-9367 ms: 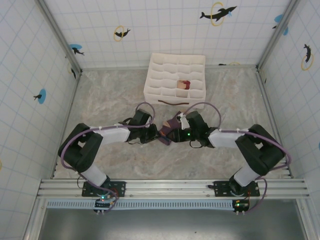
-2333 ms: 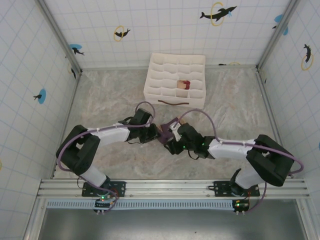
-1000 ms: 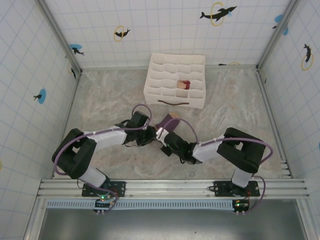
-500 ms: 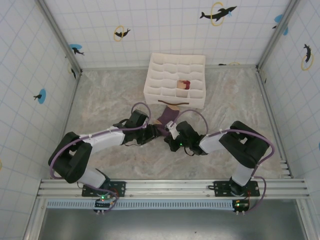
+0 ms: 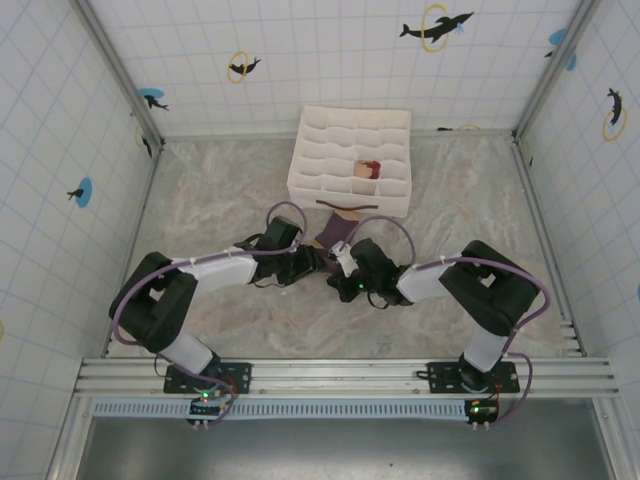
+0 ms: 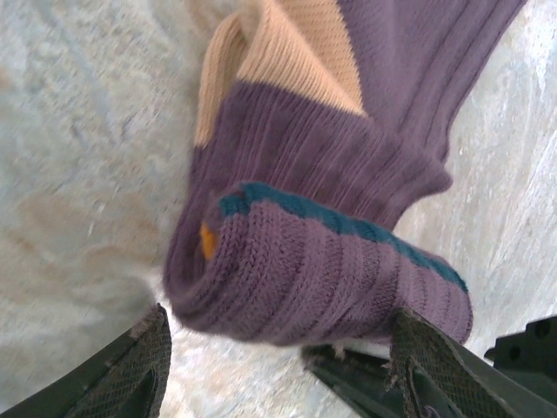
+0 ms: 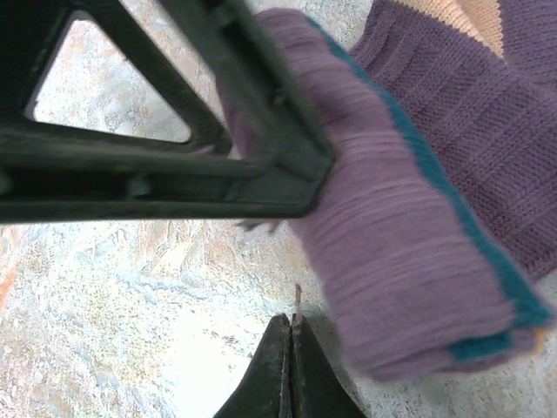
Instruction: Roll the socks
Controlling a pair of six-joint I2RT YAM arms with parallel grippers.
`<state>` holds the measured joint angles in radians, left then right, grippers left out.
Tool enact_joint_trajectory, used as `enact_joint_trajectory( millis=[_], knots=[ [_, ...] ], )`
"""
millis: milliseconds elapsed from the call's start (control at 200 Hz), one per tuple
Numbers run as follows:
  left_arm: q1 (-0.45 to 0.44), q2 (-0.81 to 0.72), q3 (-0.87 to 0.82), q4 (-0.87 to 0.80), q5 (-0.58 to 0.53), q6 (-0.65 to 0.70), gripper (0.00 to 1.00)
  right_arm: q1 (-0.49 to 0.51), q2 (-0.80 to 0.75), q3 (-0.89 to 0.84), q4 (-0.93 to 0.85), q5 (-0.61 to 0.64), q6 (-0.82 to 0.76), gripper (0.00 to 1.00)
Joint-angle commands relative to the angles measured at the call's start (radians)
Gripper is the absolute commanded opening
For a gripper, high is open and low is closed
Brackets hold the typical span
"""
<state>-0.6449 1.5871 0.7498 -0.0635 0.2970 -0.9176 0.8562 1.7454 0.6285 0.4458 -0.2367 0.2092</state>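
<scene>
two socks, one white organiser box point(image 5: 330, 195), two grippers. a beige and dark red sock point(image 5: 368, 169) sits in a cell of the box; the dark purple sock point(image 6: 322, 261), tan-orange patched and teal-striped, lies just in front of the box, one end rolled. the left gripper point(image 6: 280, 340) has its jaws apart astride the roll, and the right gripper point(image 7: 287, 335) has its jaws pressed together beside it.

black arms point(image 5: 215, 270) with white forearm shells point(image 5: 437, 281), looping purple cables point(image 5: 288, 207) and mesh-textured jaws.

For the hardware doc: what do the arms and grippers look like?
Both the left arm and right arm: black joints, white link covers, looping purple cables. The left gripper has black fingers with mesh-textured pads; right gripper's are plain black.
</scene>
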Motion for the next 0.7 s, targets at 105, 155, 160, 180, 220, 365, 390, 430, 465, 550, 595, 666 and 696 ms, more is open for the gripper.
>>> enact_joint_trajectory(
  millis=[105,155,160,180,220,365,390,430,465,550,595,666,696],
  knots=[
    [0.008,0.052,0.045,0.042,-0.022,-0.016,0.64,0.001,0.014,-0.005,-0.142,-0.008,-0.002,0.0],
    [0.008,0.056,0.045,0.041,-0.023,-0.017,0.64,0.001,-0.005,-0.009,-0.148,-0.012,-0.007,0.0],
    [0.007,0.056,0.045,0.041,-0.023,-0.017,0.63,0.001,-0.008,-0.01,-0.148,-0.012,-0.007,0.0],
    [0.009,0.057,0.046,0.039,-0.022,-0.017,0.63,0.001,-0.019,-0.015,-0.148,-0.012,-0.007,0.0],
    [0.01,0.06,0.047,0.035,-0.022,-0.015,0.63,0.003,-0.044,-0.028,-0.143,-0.01,-0.008,0.02],
    [0.013,0.081,0.057,0.024,-0.008,-0.008,0.6,0.016,-0.157,-0.065,-0.138,0.051,-0.055,0.28],
    [0.015,0.087,0.059,0.023,-0.006,-0.007,0.6,0.021,-0.173,-0.068,-0.14,0.072,-0.068,0.31],
    [0.018,0.093,0.064,0.017,0.0,-0.002,0.59,0.024,-0.198,-0.074,-0.138,0.103,-0.088,0.36],
    [0.02,0.099,0.068,0.012,0.003,0.002,0.59,0.026,-0.214,-0.076,-0.132,0.127,-0.105,0.42],
    [0.023,0.109,0.077,0.001,0.008,0.012,0.58,0.024,-0.223,-0.062,-0.133,0.158,-0.153,0.54],
    [0.027,0.111,0.078,-0.003,0.009,0.016,0.58,0.02,-0.213,-0.043,-0.141,0.166,-0.175,0.57],
    [0.028,0.113,0.078,-0.004,0.01,0.017,0.58,0.014,-0.186,-0.014,-0.138,0.165,-0.203,0.6],
    [0.027,0.113,0.077,-0.004,0.01,0.019,0.58,0.01,-0.173,0.0,-0.135,0.165,-0.211,0.6]
  ],
)
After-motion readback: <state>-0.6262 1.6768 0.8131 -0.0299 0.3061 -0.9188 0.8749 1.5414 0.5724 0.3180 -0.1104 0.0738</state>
